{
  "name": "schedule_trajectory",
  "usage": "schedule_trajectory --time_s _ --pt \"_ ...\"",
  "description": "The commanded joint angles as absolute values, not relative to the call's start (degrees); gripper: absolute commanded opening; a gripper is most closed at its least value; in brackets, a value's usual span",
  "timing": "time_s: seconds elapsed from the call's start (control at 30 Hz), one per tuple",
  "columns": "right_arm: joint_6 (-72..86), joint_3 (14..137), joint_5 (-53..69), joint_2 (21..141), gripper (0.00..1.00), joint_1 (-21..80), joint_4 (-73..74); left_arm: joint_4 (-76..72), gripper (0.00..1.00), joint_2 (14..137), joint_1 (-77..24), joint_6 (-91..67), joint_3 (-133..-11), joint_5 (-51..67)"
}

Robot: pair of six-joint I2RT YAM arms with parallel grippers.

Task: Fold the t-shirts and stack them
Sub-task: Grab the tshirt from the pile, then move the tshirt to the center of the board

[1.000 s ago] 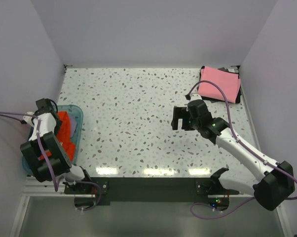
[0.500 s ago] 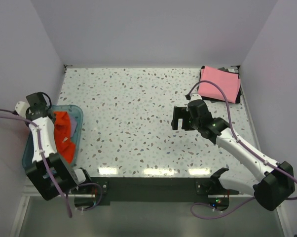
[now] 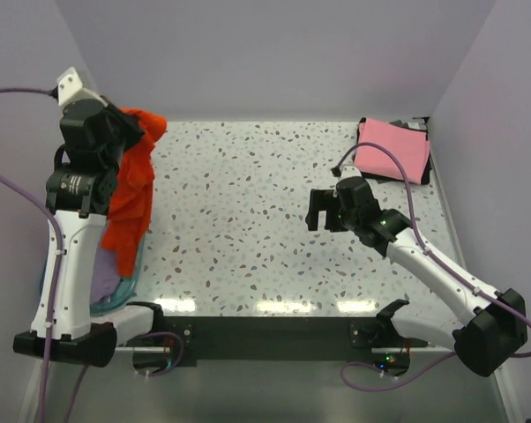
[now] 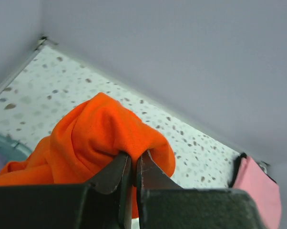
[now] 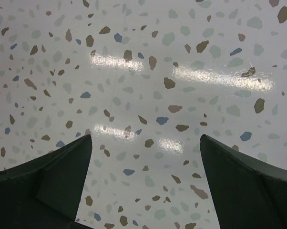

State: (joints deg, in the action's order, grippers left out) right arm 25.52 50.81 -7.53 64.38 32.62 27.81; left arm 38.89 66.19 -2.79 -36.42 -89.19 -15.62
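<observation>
Orange-red t-shirt (image 3: 131, 198) hanging lengthwise downward, pinched at top by left hand (image 4: 133, 156), right hand (image 5: 144, 139) spread

In the top view, the basin (image 3: 114, 300) was largely hidden behind the left arm (image 3: 65, 256) and the hanging orange-red t-shirt (image 3: 129, 207), and only part of the lavender t-shirt (image 3: 105, 273) was shown. The left fingers (image 4: 112, 174) were buried in orange cloth there. A dark item (image 3: 430, 173) under the pink t-shirt (image 3: 391, 150) was mostly covered and could not be identified. The right fingers (image 5: 43, 191) were cut off by the wrist view's lower edge.
</observation>
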Motion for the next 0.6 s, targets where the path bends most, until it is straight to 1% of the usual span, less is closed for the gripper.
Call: schedule_trajectory --time_s 0.0,0.03,0.1,0.13,0.2,0.23,0.33,0.47,0.57 --pt "24.6 54.0 -8.7 62.1 0.99 32.6 26.3 36.8 0.0 69.4 -13.2 -31.8 -102.4 -19.8" --pt "24.7 54.1 -9.1 62.0 0.99 32.6 26.4 37.1 0.0 70.5 -18.8 -31.1 -104.5 -21.1" --pt "24.5 54.7 -9.8 61.4 0.99 32.6 26.4 37.4 0.0 73.5 -24.5 -29.0 -110.2 -25.0" --pt "24.5 54.8 -10.1 61.3 0.99 32.6 26.4 38.0 0.0 74.4 -29.7 -28.3 -112.1 -26.2" --pt "24.6 55.3 -10.6 60.6 0.99 32.6 26.3 38.1 0.0 77.3 -35.3 -26.3 -116.9 -30.4" --pt "24.7 55.4 -10.7 60.3 0.99 32.6 26.3 37.9 0.0 78.8 -40.0 -25.5 -118.2 -31.4" --pt "25.0 55.6 -11.5 59.4 0.99 32.7 26.1 37.6 0.0 80.9 -47.3 -23.5 -122.6 -34.8" --pt "25.3 55.5 -13.0 58.6 0.99 32.6 26.4 37.2 0.0 82.5 -50.4 -24.6 -123.6 -34.5" --pt "25.5 54.8 -15.0 58.0 0.99 32.6 26.5 36.2 0.0 81.4 -50.4 -25.9 -119.6 -35.9"
